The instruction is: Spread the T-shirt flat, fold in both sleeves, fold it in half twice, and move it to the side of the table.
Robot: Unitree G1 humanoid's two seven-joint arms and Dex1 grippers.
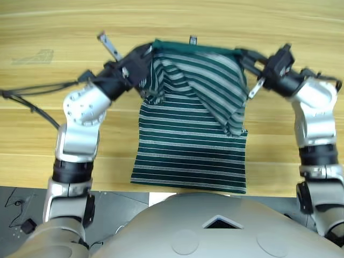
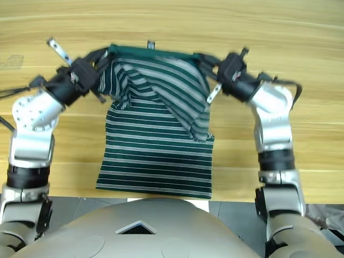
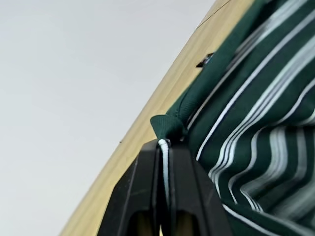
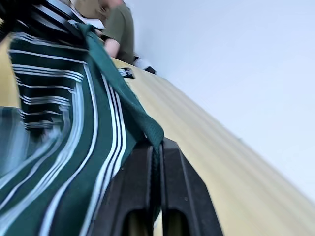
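A dark green T-shirt (image 1: pixel 193 134) with white stripes lies on the wooden table (image 1: pixel 172 21), its near edge at the table's front. Its far part is lifted off the wood and stretched between both grippers, with folds of cloth sagging toward the middle. My left gripper (image 1: pixel 146 52) is shut on the shirt's far left corner; the left wrist view shows its fingers (image 3: pixel 147 191) pinching the green hem (image 3: pixel 170 125). My right gripper (image 1: pixel 243 55) is shut on the far right corner, and the right wrist view shows the green edge (image 4: pixel 142 123) clamped between its fingers (image 4: pixel 179 191).
Bare wooden table surface spreads to the left (image 1: pixel 32 123), to the right and beyond the shirt. The table's front edge (image 1: pixel 107 188) runs just past the shirt's near hem. A small dark tag (image 1: pixel 192 38) sits at the shirt's far edge.
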